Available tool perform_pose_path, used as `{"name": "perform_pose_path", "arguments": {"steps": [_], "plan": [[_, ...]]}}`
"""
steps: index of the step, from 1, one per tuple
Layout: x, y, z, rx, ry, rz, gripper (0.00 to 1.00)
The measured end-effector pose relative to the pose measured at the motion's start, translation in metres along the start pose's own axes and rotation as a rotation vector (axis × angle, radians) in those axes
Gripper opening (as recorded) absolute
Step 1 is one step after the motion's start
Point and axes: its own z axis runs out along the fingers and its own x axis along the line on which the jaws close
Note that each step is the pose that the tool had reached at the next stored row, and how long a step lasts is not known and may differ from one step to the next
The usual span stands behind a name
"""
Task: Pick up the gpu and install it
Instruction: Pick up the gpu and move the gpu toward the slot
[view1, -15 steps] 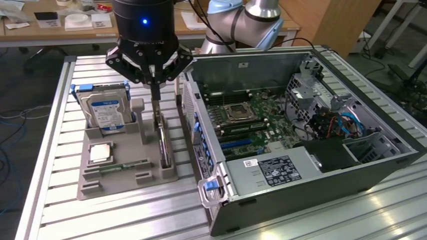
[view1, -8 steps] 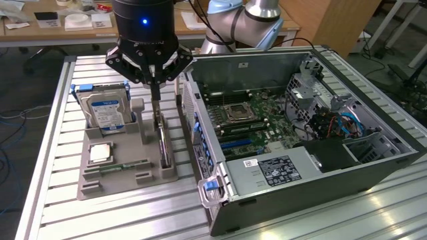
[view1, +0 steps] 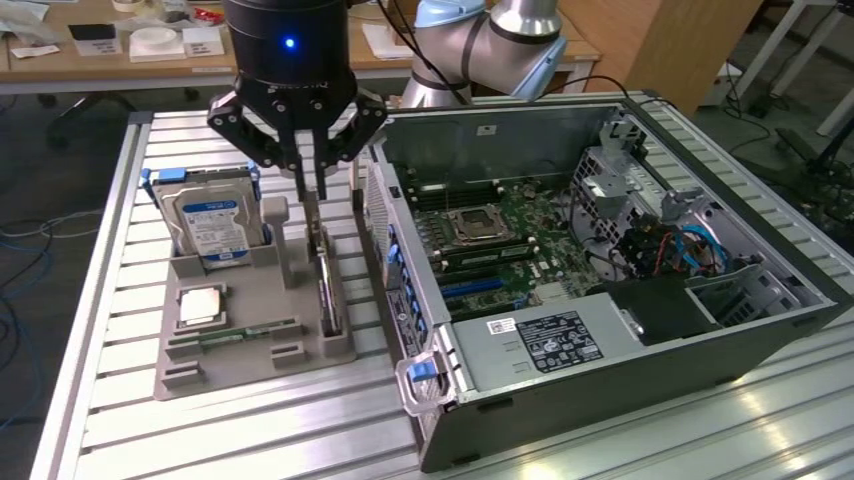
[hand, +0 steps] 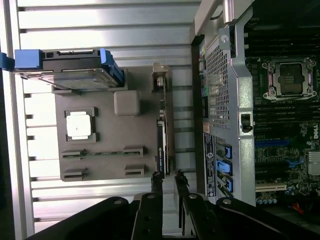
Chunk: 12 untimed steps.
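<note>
The gpu (view1: 327, 285) stands on its long edge in a slot of the grey holder (view1: 254, 355), a thin dark card beside the computer case. My gripper (view1: 316, 190) hangs straight above its near half, fingers pointing down, apart from the card. In the wrist view the gpu (hand: 164, 127) runs away from my gripper (hand: 169, 179), whose two fingertips (hand: 156, 178) stand a narrow gap apart in line with the card's edge, with nothing between them.
The holder also carries a silver hard drive (view1: 214, 225) with a blue label, a CPU (view1: 203, 303) and a green RAM stick (view1: 247, 332). The open case (view1: 601, 350) lies at the exterior view's right, motherboard (view1: 501, 245) exposed. The table is ribbed aluminium.
</note>
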Motion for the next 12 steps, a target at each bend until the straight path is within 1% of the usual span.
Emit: {"name": "perform_pose_path", "arguments": {"steps": [2, 3, 6, 8, 9, 12], "plan": [[0.0, 0.0, 0.0, 0.0, 0.0, 0.0, 0.29], [0.0, 0.0, 0.0, 0.0001, 0.0, 0.0, 0.29], [0.0, 0.0, 0.0, 0.0, 0.0, 0.0, 0.47], [0.0, 0.0, 0.0, 0.0, 0.0, 0.0, 0.47], [0.0, 0.0, 0.0, 0.0, 0.0, 0.0, 0.53], [0.0, 0.0, 0.0, 0.0, 0.0, 0.0, 0.53]]}}
